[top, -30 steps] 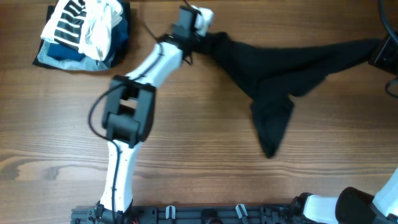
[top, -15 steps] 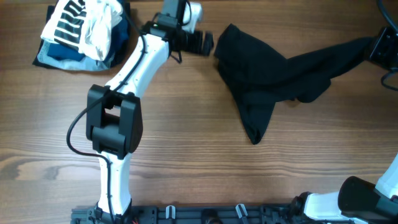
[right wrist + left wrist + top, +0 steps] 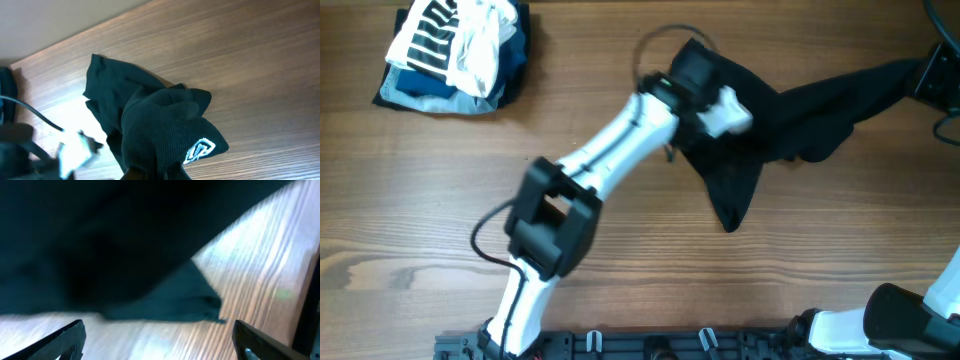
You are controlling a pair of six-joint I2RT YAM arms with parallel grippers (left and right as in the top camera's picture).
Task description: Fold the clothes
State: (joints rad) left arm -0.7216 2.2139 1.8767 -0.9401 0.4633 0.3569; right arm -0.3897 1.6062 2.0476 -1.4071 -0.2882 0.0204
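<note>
Let go, swung back over shirt (image 3: 790,110) near far edge, left fingers (image 3: 65,340) wide; right fingers (image 3: 932,82) still pinching its end. Regrasp next, probably.

I've got my left hand (image 3: 718,105) out over the large black soft fabric garment (image 3: 790,115), rumpled on the wooden table (image 3: 620,260). One end stretches to my right hand (image 3: 932,80) at the edge. A stack of striped, white and blue clothes (image 3: 455,50) sits far left.
</note>
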